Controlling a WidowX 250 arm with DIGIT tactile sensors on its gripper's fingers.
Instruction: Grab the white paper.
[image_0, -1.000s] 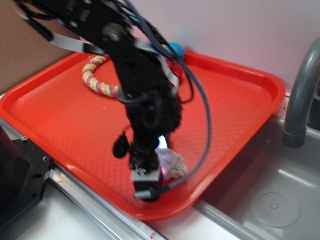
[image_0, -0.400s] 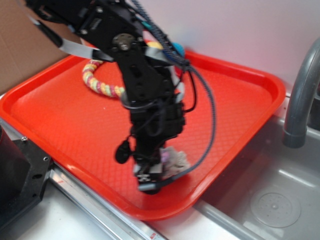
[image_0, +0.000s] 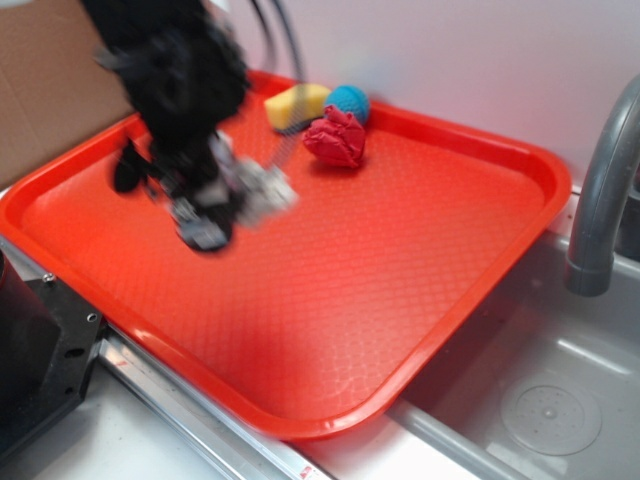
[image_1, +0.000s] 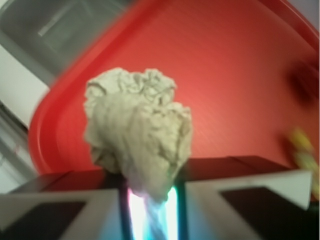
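The white paper is a wrinkled off-white wad pinched between my two fingers in the wrist view. My gripper is shut on its lower end. In the exterior view my gripper is blurred by motion, raised over the left part of the red tray, with the paper a pale smear at its tip.
A red wrinkly wad, a yellow sponge and a blue ball lie at the tray's far edge. A grey sink and faucet are to the right. A brown wall is at the left.
My gripper has lifted off the tray's front part with the white paper and swung up and to the left. The red wad and sponge are now uncovered.
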